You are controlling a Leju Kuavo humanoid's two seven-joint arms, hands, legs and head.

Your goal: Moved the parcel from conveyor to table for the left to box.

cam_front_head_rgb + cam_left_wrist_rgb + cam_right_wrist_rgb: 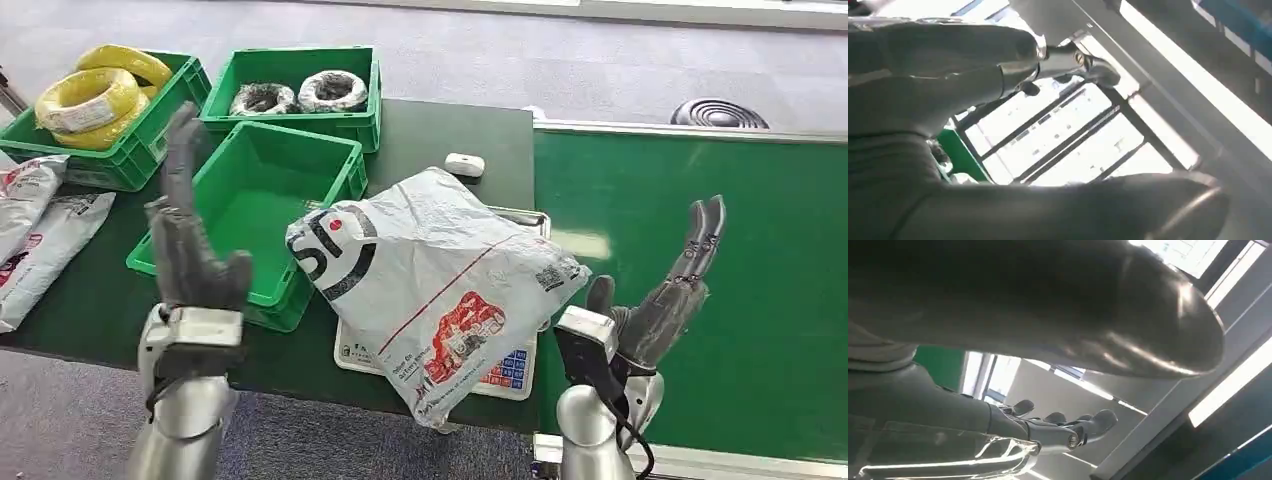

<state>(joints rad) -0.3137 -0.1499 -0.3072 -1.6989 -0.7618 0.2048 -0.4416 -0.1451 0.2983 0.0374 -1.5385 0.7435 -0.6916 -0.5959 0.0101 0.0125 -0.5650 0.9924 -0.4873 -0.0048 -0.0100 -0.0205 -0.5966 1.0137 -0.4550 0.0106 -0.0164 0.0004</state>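
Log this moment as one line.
parcel on scale | left hand open | right hand open | crate empty

**A parcel-sorting workstation in a warehouse-like hall**

A green conveyor belt with metal edging fills the right of the head view. Beside it a dark worktop carries green plastic crates, a weighing scale under a printed courier parcel, and more mailer bags at the left edge. Grey industrial flooring lies beyond.
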